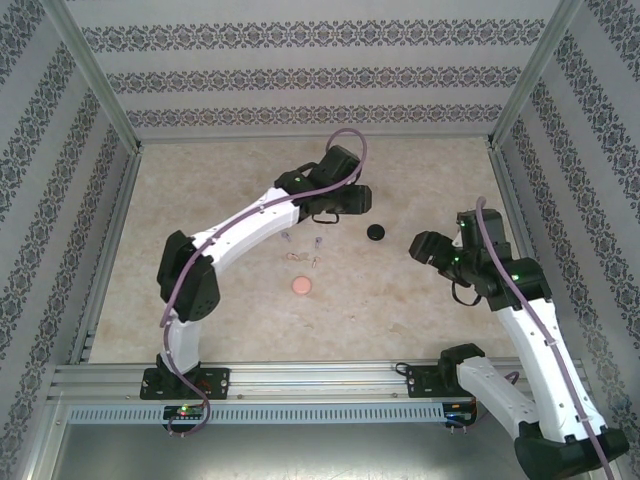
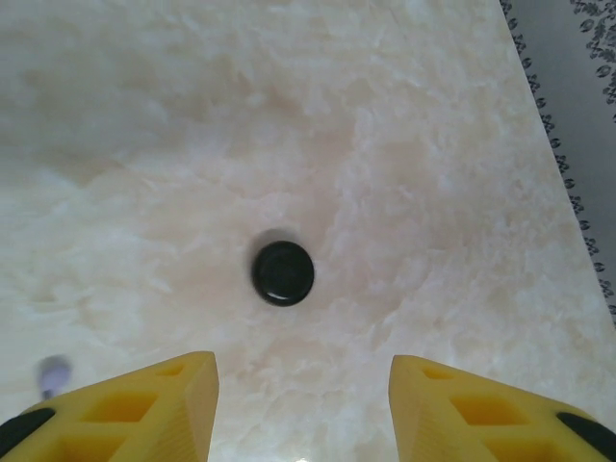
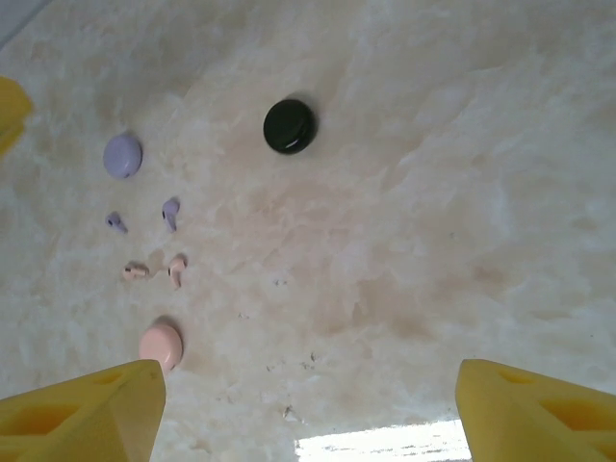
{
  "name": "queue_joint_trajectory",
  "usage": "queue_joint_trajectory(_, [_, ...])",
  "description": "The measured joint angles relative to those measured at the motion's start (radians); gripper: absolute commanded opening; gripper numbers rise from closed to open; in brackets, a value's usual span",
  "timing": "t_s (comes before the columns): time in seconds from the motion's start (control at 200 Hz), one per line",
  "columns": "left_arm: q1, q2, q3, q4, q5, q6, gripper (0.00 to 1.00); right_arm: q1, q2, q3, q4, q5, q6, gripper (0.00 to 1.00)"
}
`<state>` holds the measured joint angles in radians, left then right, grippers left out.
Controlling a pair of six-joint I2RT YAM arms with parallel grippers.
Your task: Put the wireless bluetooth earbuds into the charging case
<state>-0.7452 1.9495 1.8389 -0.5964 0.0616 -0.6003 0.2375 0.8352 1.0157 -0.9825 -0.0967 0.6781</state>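
Yellow wedge fingers frame the trouble here: the left gripper (image 2: 303,371) hangs with its jaws partly apart and nothing between them, looking down on the black case (image 2: 283,272). The right gripper (image 3: 310,375) stands wide and equally empty, well back from everything. In the right wrist view the loose pieces sit toward nine o'clock on the table (image 3: 433,241) — the lilac case (image 3: 122,155) at twelve o'clock of the cluster, the two lilac earbuds (image 3: 170,212) and two pink earbuds (image 3: 177,269) in its middle, and the pink case (image 3: 161,345) at six. The black case lies apart, at two o'clock of them. All three cases look shut, and I cannot tell whether the black one has a pair inside. The likeliest failure, I judge, is the pinch itself. Each bud is tiny, lies flat on a smooth stone-like top and has its twin near, so broad fingers closing slightly off-centre could flick one away or shove its neighbour. A round case may skid or spin when its lid is pried unless the other arm steadies it — and both arms working that small patch risk knocking each other. A bud could also end up in the wrong colour's case.
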Motion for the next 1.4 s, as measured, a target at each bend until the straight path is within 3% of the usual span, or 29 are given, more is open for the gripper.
queue_joint_trajectory(0.355, [0.023, -0.353, -0.422, 0.158, -0.134, 0.081, 0.59, 0.259, 0.101, -0.090, 0.083, 0.140, 0.077, 0.79])
queue_joint_trajectory(0.719, [0.183, -0.561, -0.714, 0.320, -0.174, 0.072, 0.69, 0.505, 0.364, -0.071, 0.174, 0.269, 0.190, 0.79])
queue_joint_trajectory(0.899, [0.295, -0.628, -0.806, 0.367, -0.166, 0.040, 0.78, 0.582, 0.605, 0.063, 0.195, 0.278, 0.239, 0.79])
queue_joint_trajectory(1.074, [0.362, -0.695, -0.895, 0.409, -0.159, 0.016, 1.00, 0.652, 0.825, 0.253, 0.204, 0.269, 0.244, 0.79])
queue_joint_trajectory(1.254, [0.430, -0.755, -0.948, 0.418, -0.121, -0.006, 0.99, 0.687, 1.030, 0.488, 0.179, 0.247, 0.078, 0.79])
queue_joint_trajectory(1.399, [0.473, -0.785, -0.953, 0.418, -0.096, -0.007, 0.99, 0.688, 1.101, 0.560, 0.133, 0.223, -0.054, 0.79])
